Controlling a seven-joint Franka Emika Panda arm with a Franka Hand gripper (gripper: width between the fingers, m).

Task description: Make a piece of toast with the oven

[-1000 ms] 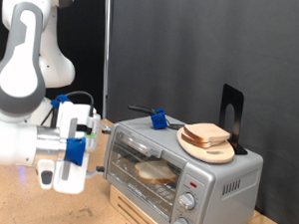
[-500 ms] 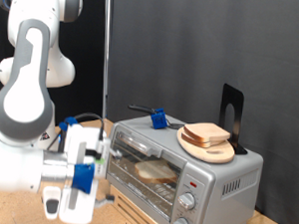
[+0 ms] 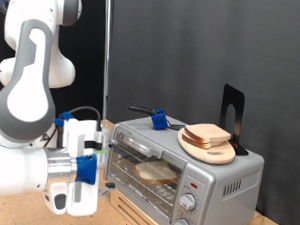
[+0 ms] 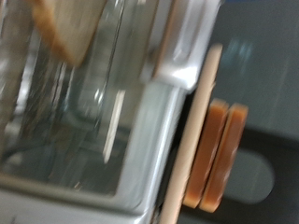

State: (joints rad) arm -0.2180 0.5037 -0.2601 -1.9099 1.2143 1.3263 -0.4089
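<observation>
My claw sits at the lower left of the exterior frame beside the oven, open, while the piece of toast lies on the rack behind the glass door.

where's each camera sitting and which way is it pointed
Exterior view: off the arm, facing the oven from its front; the white arm and claw fill its left.
Wrist view: on the hand, close to the oven's glass door; no claw shows.
Shared: the oven, the toast inside, and the two bread slices on the wooden plate on top.
</observation>
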